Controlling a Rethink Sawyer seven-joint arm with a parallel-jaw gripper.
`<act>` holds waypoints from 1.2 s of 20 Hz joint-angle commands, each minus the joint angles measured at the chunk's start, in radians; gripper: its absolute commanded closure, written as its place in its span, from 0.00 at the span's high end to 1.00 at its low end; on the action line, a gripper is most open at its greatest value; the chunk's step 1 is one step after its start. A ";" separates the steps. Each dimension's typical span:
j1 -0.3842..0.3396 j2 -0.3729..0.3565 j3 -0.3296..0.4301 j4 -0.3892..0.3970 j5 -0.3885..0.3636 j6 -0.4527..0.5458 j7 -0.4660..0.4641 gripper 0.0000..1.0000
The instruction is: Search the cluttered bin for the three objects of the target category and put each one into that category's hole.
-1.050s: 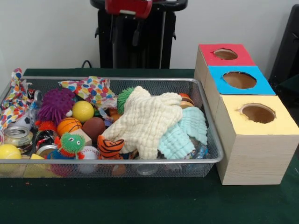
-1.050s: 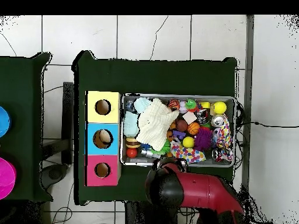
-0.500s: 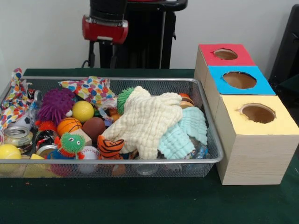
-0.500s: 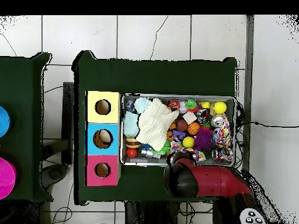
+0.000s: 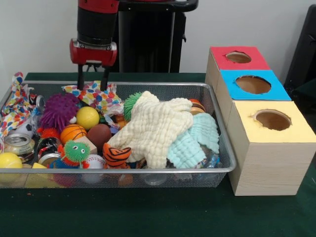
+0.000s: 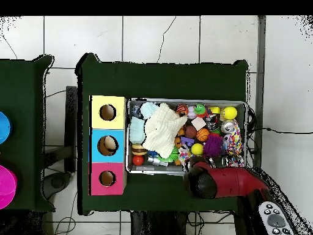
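Green bench [image 5: 148, 217] w/ full bin [image 5: 217, 123]; hand [image 5: 92, 84] unclenched, empty, over spotted cloth [image 5: 96, 94] at bin's far edge.

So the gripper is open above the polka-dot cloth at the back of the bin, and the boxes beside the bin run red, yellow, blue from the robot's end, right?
Not quite. The front view shows the order as red box, blue box, then yellow box; blue sits in the middle. The rest holds: the gripper is open above the polka-dot cloth at the back of the bin.
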 commanded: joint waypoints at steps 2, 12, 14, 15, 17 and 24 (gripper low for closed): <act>0.005 0.133 0.054 -0.136 -0.103 -0.108 0.024 1.00; 0.100 0.181 -0.046 -0.112 -0.106 -0.175 0.099 1.00; 0.114 0.203 -0.067 -0.117 -0.111 -0.174 0.094 1.00; 0.120 0.207 -0.079 -0.112 -0.110 -0.177 0.095 1.00; 0.122 0.210 -0.087 -0.106 -0.106 -0.169 0.090 1.00; 0.175 0.260 -0.179 -0.118 -0.100 -0.229 0.116 1.00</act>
